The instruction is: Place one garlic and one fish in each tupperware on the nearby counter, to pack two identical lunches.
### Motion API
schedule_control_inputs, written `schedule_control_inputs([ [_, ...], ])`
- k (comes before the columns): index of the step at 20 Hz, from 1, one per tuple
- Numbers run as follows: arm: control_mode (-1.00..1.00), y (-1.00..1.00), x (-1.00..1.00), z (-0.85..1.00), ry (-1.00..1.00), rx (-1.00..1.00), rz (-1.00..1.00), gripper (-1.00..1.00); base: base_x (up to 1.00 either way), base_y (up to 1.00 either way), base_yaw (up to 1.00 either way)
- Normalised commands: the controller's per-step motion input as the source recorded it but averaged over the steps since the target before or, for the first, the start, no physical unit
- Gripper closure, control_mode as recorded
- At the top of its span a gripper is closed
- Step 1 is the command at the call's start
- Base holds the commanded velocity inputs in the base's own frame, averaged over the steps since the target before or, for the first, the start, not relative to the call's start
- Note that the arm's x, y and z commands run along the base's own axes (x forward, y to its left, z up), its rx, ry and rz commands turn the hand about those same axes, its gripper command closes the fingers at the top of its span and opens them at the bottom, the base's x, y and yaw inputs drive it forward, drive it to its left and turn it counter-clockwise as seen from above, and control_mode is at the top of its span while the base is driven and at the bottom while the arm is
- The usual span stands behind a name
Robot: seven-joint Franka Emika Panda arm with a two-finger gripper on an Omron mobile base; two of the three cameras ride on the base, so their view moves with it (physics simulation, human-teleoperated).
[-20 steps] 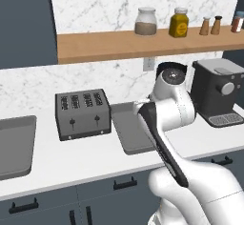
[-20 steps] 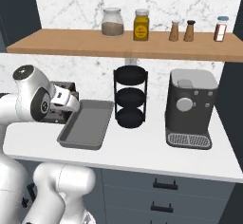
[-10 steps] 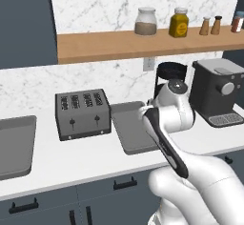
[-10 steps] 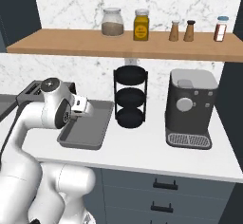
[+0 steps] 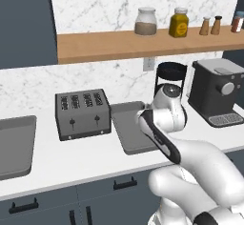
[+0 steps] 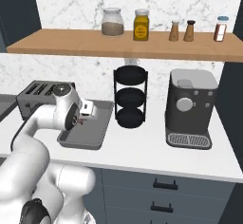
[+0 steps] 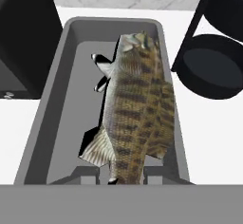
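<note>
fish (image 7: pixel 135 107) in tool (image 7: pixel 127 174), over tupperware (image 7: pixel 66 114)

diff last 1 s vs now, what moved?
The arm swung its hand further over the tupperware beside the toaster, turning toward the black tiered rack. The claw now hangs over that tray with the fish at its tips; whether it is gripped I cannot tell. Toaster, both trays, coffee machine and shelf jars stayed put.

Two tupperware: one (image 5: pixel 128 133) right of toaster (image 5: pixel 82 114), one (image 5: pixel 14 145) left. One fish (image 7: pixel 135 107). One coffee machine (image 5: pixel 219 90). Five shelf containers: jars, shakers.
</note>
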Motion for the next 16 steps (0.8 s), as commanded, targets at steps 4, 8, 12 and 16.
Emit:
schedule_control_inputs([
  [4, -1.00, 0.00, 0.26, -0.51, 0.00, 0.00, 0.02, 1.00, 0.00, 0.00, 0.00],
  [8, -1.00, 0.00, 0.24, -0.43, 0.00, 0.00, 0.01, 1.00, 0.00, 0.00, 0.00],
  [12, -1.00, 0.00, 0.22, -0.34, 0.00, 0.00, 0.01, 1.00, 0.00, 0.00, 0.00],
  [16, -1.00, 0.00, 0.28, -0.28, 0.00, 0.00, 0.01, 1.00, 0.00, 0.00, 0.00],
])
